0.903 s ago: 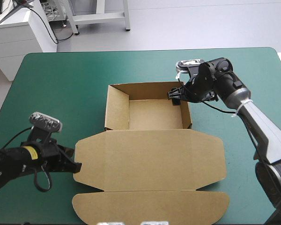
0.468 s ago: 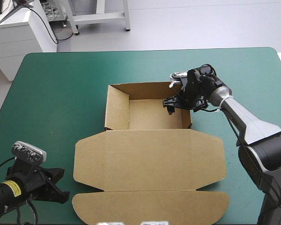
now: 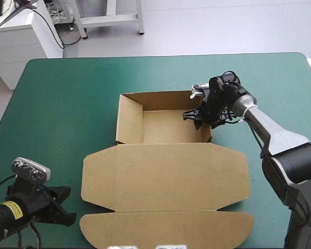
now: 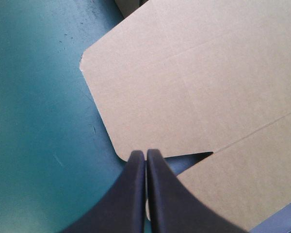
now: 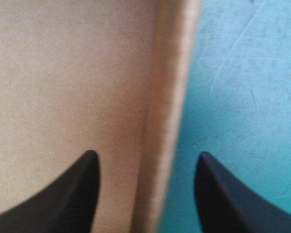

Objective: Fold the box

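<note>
The brown box (image 3: 166, 176) lies mid-table as an open tray (image 3: 171, 127) with walls raised. Its lid lies flat toward the front edge, ending in a front flap (image 3: 166, 228). My right gripper (image 3: 196, 115) is at the tray's right wall (image 3: 207, 129). In the right wrist view that gripper (image 5: 146, 158) is open, and the wall's top edge (image 5: 172, 111) runs between its fingers. My left gripper (image 3: 67, 213) sits low at the front left, just off the lid's left corner. Seen from its wrist, it (image 4: 146, 154) is shut, pointing at the notch between lid (image 4: 199, 82) and flap.
The teal-green cover (image 3: 67, 104) stretches wide to the left of the box and beyond it toward the far edge. The front flap reaches close to the table's front edge. The right arm (image 3: 280, 140) slants in across the table's right side.
Earlier the left gripper was at the lid's left edge; it has drawn back toward the front left corner. The right gripper has moved onto the tray's right wall and shifted slightly right.
</note>
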